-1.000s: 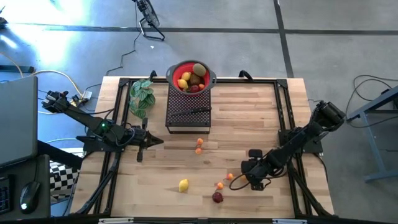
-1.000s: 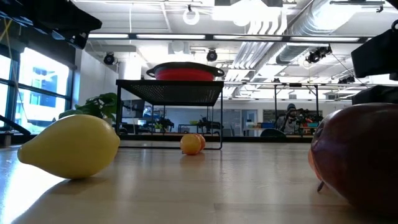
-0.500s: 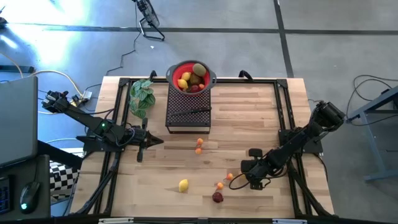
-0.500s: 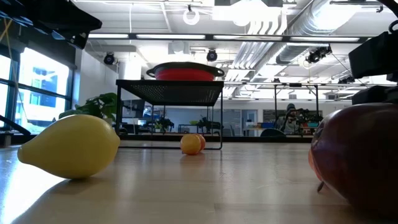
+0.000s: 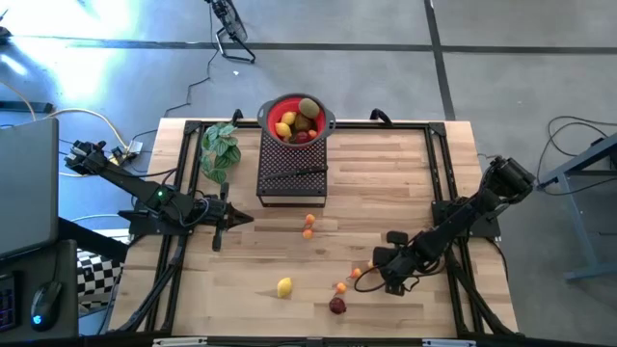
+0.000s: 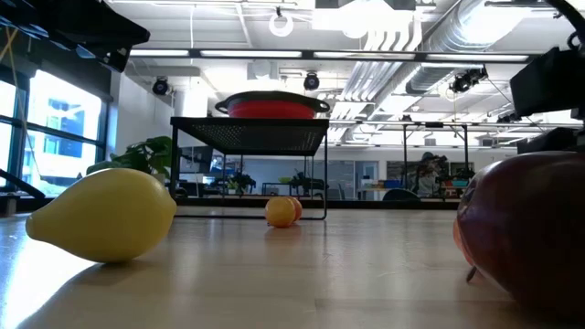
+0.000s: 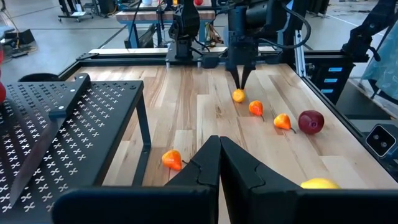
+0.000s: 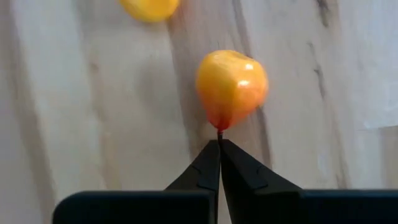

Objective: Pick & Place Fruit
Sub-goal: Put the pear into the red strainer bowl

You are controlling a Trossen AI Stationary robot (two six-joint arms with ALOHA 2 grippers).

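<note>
Right gripper point(image 8: 219, 144): low over the near right part of the table point(image 5: 405, 183), fingers pressed fully together, their tips pinching the thin stem of a small orange fruit point(image 8: 231, 87) that lies on the wood just ahead of them; the fruit's body is outside the fingers. Left gripper point(image 7: 219, 142): waiting at the left side of the table, fingers closed, empty. Loose fruit on the table: two other small orange fruits point(image 5: 340, 286) and a dark red fruit point(image 5: 337, 306) near the front edge, just left of the right gripper; a lemon point(image 5: 284, 286) farther left; two more small orange fruits point(image 5: 308, 226) at mid-table, just in front of a black mesh stand point(image 5: 292, 169). A red bowl point(image 5: 274, 114) on the stand's far end holds more fruit.
</note>
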